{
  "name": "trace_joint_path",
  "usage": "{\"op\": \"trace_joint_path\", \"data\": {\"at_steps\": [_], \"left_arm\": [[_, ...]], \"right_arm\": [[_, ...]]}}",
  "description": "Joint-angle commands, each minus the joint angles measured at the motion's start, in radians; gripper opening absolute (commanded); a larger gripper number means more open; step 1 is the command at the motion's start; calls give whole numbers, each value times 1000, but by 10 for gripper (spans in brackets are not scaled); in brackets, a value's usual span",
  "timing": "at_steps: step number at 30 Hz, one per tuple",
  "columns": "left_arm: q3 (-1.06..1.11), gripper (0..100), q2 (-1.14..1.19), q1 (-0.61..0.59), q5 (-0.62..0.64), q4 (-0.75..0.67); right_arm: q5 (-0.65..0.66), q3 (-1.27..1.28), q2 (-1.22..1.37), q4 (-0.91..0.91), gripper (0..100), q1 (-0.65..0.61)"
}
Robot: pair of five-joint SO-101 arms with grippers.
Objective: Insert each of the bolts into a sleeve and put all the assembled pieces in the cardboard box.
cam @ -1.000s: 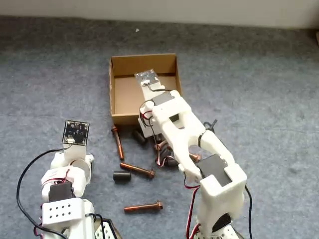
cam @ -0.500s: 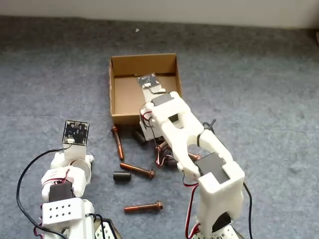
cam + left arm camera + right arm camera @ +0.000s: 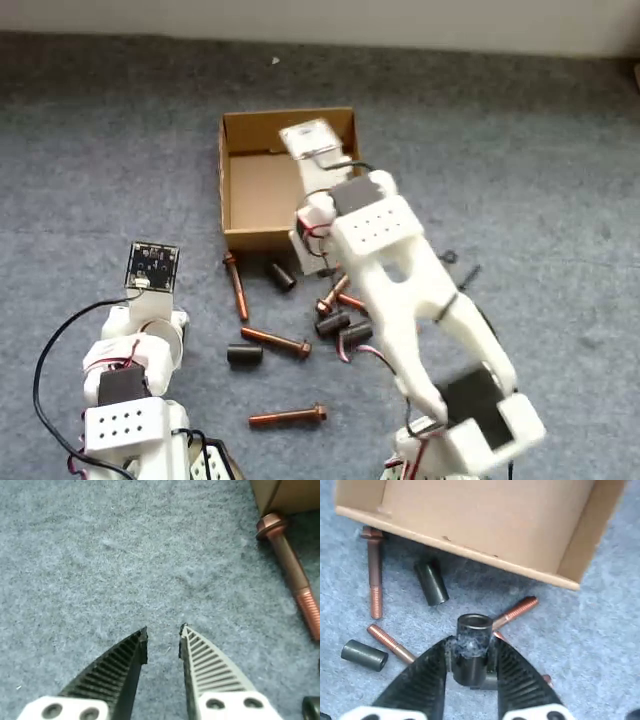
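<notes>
Underneath, grey carpet (image 3: 520, 150) runs back to a pale wall (image 3: 400, 15); the right hand (image 3: 471, 645) clamps a sleeve (image 3: 474, 627), the left hand (image 3: 163, 630) gapes.

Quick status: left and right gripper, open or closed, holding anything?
Left gripper: open by a narrow gap, nothing between the fingers.
Right gripper: shut on a sleeve, held upright.

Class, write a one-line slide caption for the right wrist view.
Right end effector grips a sleeve near loose bolts beside the box.
</notes>
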Motion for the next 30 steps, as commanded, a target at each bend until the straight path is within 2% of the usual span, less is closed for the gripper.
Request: {"op": "trace_joint_path", "data": {"at_steps": [1, 7, 11, 15, 18, 22, 26, 30], "left_arm": [[-19, 140, -8, -15, -5, 6], [-62, 140, -8, -21, -21, 6], [-159, 107, -4, -28, -89, 9], [-358, 85, 2, -5, -124, 141], [-527, 111, 4, 96, -219, 313], [-691, 116, 5, 249, -267, 485], [-743, 117, 5, 435, -319, 621], [-728, 159, 5, 628, -331, 695]], "right_arm": [[6, -22, -217, 56, 5, 62], [5, 107, -432, 102, 5, 117], [5, 265, -610, 35, 5, 229], [3, 476, -791, -84, 5, 364], [3, 639, -883, -170, 5, 432], [3, 789, -943, -249, 5, 507], [-81, 843, -943, -308, 5, 585], [-150, 852, -943, -361, 5, 687]]}}
